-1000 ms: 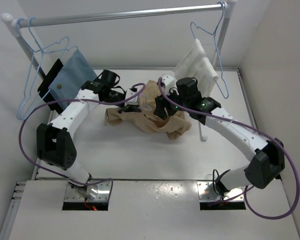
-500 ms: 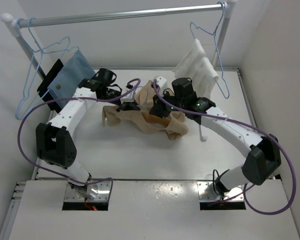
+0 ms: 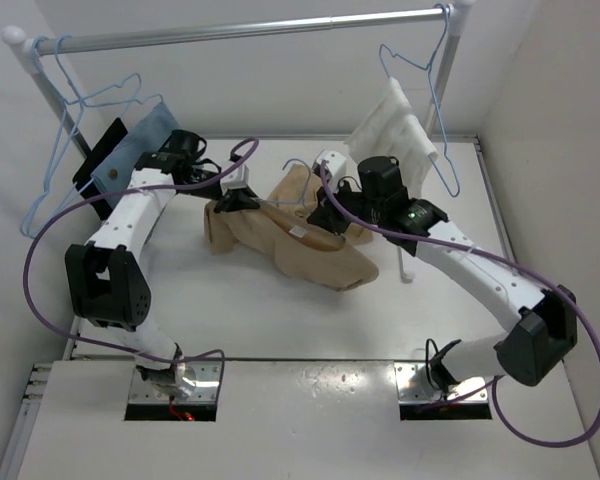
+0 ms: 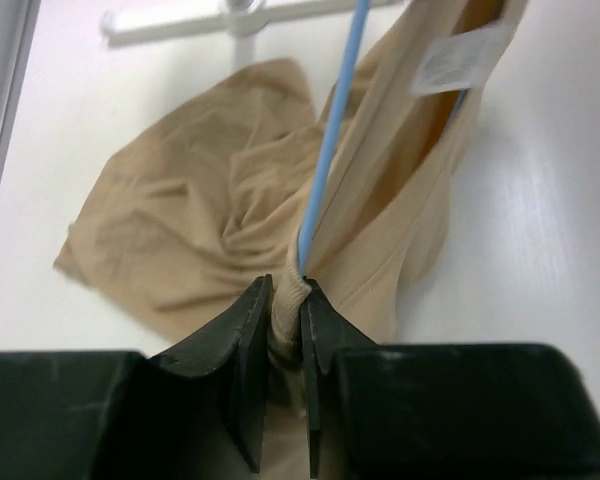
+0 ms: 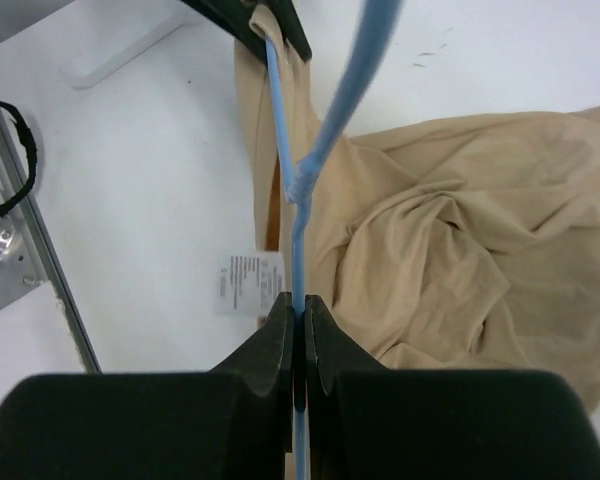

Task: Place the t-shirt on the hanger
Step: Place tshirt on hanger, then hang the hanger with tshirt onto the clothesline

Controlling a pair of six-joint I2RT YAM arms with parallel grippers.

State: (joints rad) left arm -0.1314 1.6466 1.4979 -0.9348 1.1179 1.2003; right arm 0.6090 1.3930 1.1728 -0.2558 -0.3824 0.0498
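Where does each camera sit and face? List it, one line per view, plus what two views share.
Top external: above and behind the bases, looking down at the table; both arms show.
Left wrist: on the left arm, looking out past its jaws; left gripper pinches t-shirt at the hanger wire.
Right wrist: looking out past its jaws; right gripper clamps the hanger wire.
Shared: both wrist views show the blue wire over the tan shirt.

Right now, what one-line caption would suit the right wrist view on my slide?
Right claw shut on the light-blue hanger, with the tan t-shirt crumpled on the white table.
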